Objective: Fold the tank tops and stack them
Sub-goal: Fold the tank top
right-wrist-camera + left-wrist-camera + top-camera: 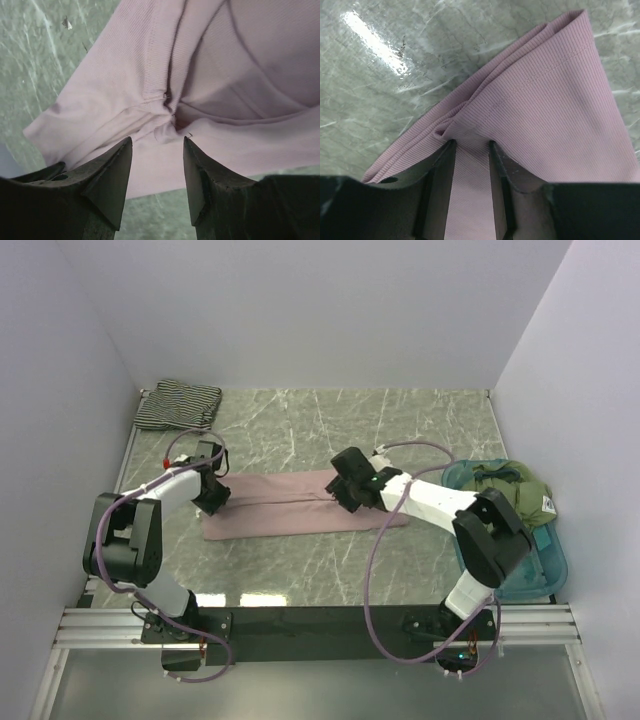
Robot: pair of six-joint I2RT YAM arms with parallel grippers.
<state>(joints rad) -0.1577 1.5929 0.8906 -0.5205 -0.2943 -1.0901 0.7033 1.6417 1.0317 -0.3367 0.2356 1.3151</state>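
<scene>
Both pincers have their dark fingers apart. The left pincer (470,146) straddles a strip of pink fabric at the garment's left end. The right pincer (157,145) sits over a puckered seam nearer its right end. Neither is visibly clamped.

There are two tank tops. The pink tank top (290,510) is a fine ribbed knit with stitched hems. It is folded in layers into a long narrow band, lying mid-surface with its long axis running left to right. The striped tank top (178,405), black and white, is a small folded bundle at the far left corner, well apart.

The surface (320,420) is glossy, green-grey and marble-veined. One teal translucent tray (555,575) at the right holds one crumpled olive-green garment (510,485).
</scene>
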